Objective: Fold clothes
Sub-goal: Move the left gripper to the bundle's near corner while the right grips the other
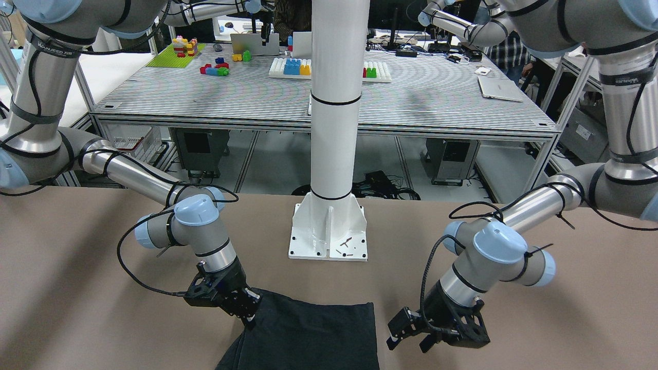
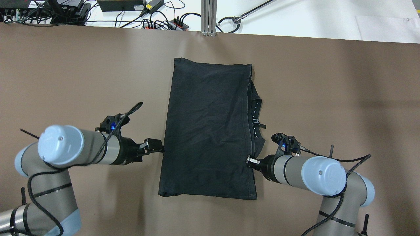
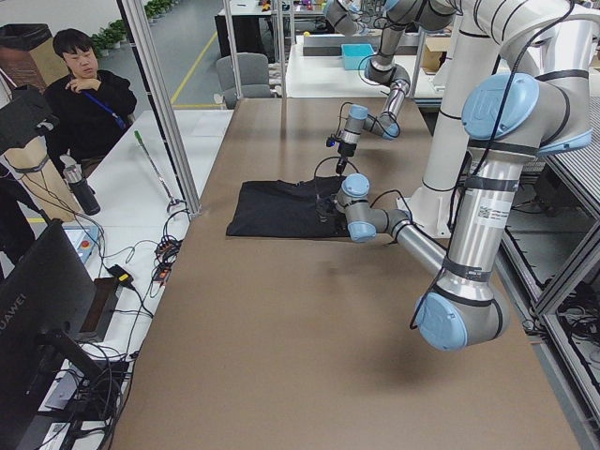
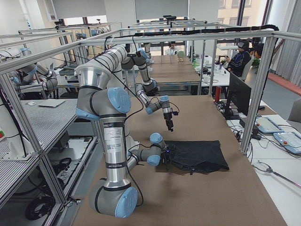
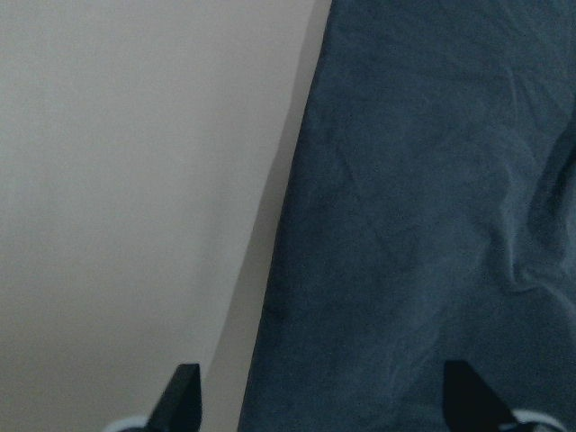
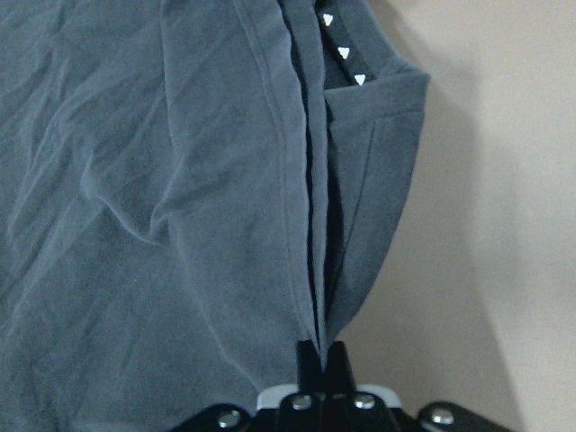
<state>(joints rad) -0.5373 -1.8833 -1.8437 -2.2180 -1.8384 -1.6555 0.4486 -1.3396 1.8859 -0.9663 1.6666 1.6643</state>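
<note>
The black garment lies mid-bench, already folded narrow; the right claw is clenched on its edge, the left claw is released beside it, and a crosswise fold seemingly remains.

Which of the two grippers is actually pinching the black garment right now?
The right gripper: its fingers are shut on the edge of the garment. The left gripper is open.

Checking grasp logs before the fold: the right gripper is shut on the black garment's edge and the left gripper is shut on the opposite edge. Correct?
No. The right gripper is shut on the edge of the black garment, but the left gripper is open at the opposite edge; the left wrist-mounted view shows its fingertips apart.
</note>
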